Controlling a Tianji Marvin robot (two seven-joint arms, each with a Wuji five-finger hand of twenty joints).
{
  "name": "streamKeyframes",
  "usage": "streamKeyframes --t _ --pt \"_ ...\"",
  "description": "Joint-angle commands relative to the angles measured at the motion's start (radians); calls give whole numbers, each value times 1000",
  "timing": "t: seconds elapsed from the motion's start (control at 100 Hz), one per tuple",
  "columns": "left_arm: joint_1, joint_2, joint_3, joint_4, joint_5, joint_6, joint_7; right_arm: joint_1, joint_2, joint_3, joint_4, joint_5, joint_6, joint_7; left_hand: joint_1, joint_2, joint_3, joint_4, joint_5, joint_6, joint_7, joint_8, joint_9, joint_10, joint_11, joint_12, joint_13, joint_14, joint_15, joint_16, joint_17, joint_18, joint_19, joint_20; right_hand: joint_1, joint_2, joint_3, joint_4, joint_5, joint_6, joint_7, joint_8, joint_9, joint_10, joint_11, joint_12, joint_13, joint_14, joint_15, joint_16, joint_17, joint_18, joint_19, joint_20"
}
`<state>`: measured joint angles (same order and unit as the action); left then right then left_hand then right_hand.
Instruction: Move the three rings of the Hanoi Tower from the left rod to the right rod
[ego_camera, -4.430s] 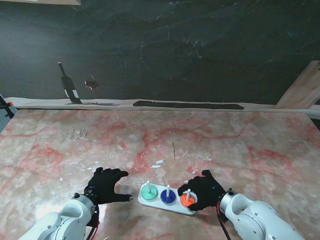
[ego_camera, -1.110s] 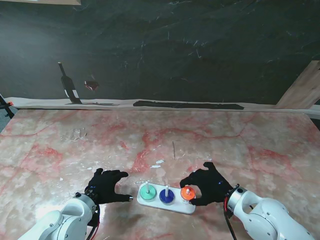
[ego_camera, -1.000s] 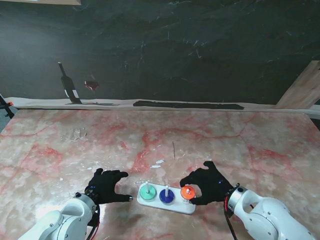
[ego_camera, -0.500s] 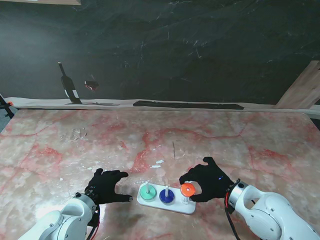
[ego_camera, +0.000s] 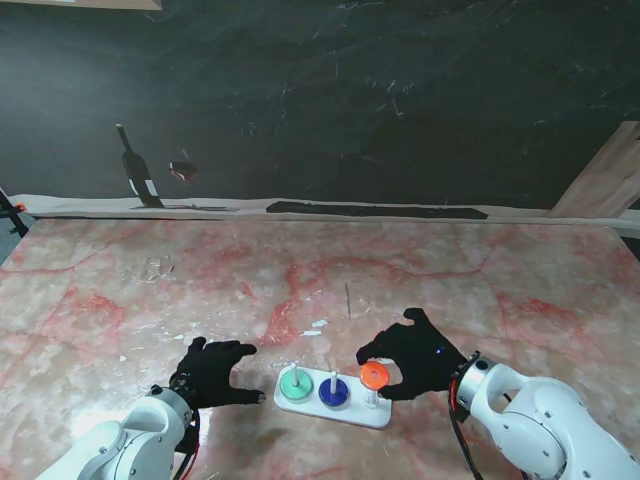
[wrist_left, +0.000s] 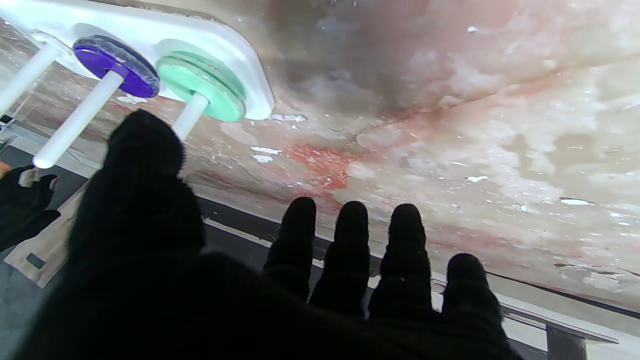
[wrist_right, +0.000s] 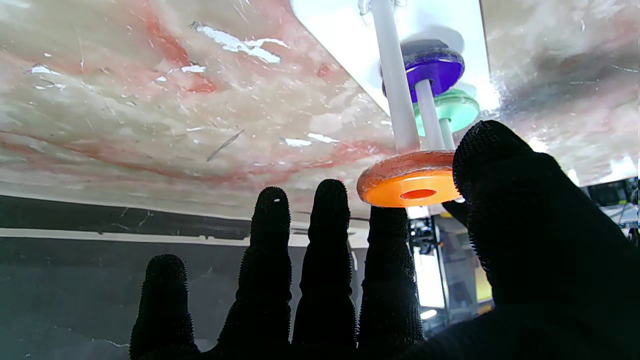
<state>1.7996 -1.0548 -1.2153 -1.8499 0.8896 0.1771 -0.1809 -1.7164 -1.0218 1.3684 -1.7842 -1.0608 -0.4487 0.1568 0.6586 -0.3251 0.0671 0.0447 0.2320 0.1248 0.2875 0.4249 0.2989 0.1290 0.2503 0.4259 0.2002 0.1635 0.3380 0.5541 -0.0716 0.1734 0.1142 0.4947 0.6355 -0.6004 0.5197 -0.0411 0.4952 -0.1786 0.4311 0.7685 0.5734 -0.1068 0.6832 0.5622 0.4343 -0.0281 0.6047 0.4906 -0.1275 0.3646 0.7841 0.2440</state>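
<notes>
A white base (ego_camera: 345, 412) with three white rods lies near me. A green ring (ego_camera: 295, 382) sits on the left rod and a blue ring (ego_camera: 333, 392) on the middle rod. My right hand (ego_camera: 415, 357) pinches the orange ring (ego_camera: 374, 375) between thumb and index finger, lifted to the top of the right rod (wrist_right: 395, 80). In the right wrist view the orange ring (wrist_right: 410, 178) hangs just off that rod's tip. My left hand (ego_camera: 212, 370) hovers open above the table left of the base, fingers spread (wrist_left: 350, 250), holding nothing.
The marble table (ego_camera: 320, 280) stretches far from me. A dark wall with a painted bottle (ego_camera: 135, 170) and glass stands behind it. A wooden board (ego_camera: 605, 175) leans at the far right.
My right hand has closed on the orange ring and raised it from the bottom of the right rod to its top. The left hand has stayed still.
</notes>
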Motion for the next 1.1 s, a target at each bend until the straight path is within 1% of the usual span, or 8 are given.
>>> streamKeyframes --t 0.0,0.29,0.49,0.89,1.09 --pt "6 1 -1 -6 -2 1 0 -1 2 0 -15 3 -6 9 9 -18 -17 33 21 6 1 0 17 11 4 4 17 13 8 10 -12 10 5 25 48 23 38 32 9 -21 21 39 3 -14 -8 6 6 -7 -8 4 -15 28 34 -2" --pt "6 1 -1 -6 -3 -2 0 4 1 -10 -37 0 1 8 9 -18 -17 33 21 5 0 0 18 12 4 4 18 14 8 10 -13 10 5 28 43 29 36 32 8 -20 18 40 5 -11 -7 7 7 -5 -8 5 -15 28 35 -3" --pt "6 1 -1 -6 -2 -1 0 34 0 -40 -33 16 2 10 11 -19 -17 33 20 7 0 0 17 13 4 3 16 14 7 10 -13 10 5 30 42 30 36 32 9 -18 16 40 4 -10 -9 7 9 -5 -9 4 -14 28 37 -3" --pt "11 0 -6 -10 -1 1 1 135 3 -141 21 43 5 27 10 -18 -17 33 21 8 0 -1 16 12 4 3 18 15 9 10 -12 10 4 32 42 30 36 32 5 -17 12 40 2 -8 -11 6 7 -3 -14 3 -14 28 39 -3" --pt "14 0 -8 -12 0 2 0 172 5 -181 52 46 1 33 11 -17 -17 33 22 9 1 -1 17 13 4 4 18 16 9 11 -12 10 4 33 41 30 36 32 6 -18 12 41 0 -8 -11 6 8 -3 -15 3 -15 29 39 -4"
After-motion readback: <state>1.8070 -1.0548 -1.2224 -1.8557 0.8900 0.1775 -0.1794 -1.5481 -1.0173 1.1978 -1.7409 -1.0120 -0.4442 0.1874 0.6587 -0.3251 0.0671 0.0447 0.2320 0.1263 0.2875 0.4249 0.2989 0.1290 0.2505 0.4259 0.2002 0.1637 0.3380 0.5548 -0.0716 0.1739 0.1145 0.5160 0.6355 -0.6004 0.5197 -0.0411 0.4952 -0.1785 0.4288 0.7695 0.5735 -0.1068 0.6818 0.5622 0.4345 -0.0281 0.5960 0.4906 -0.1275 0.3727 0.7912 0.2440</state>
